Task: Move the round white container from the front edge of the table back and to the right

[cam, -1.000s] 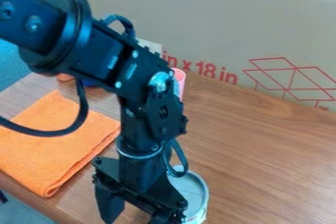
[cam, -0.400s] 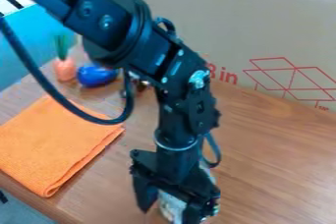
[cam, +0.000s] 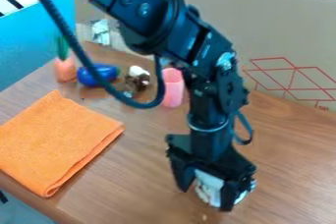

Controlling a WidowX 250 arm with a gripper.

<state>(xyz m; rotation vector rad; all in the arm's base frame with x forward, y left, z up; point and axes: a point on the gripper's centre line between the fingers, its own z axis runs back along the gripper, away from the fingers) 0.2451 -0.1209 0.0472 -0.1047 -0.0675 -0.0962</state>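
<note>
The black gripper [cam: 205,199] hangs low over the table, right of centre and near the bottom of the view. It is open, with its two fingers apart. A can with a pale label [cam: 210,187] stands out between and behind the fingers and extends past the right one. The gripper body covers much of the can, so its contact with the fingers and its exact tilt are unclear.
An orange cloth [cam: 56,142] lies on the left. Farther back are a carrot-like toy [cam: 64,69], a blue object [cam: 98,74], a brown-and-white item [cam: 137,79] and a pink cup [cam: 173,88]. A cardboard wall [cam: 289,36] borders the rear.
The arm and gripper have shifted right and slightly toward the rear. The can has also shifted right, and the pink cup and objects behind the cloth have come out from behind the arm.
</note>
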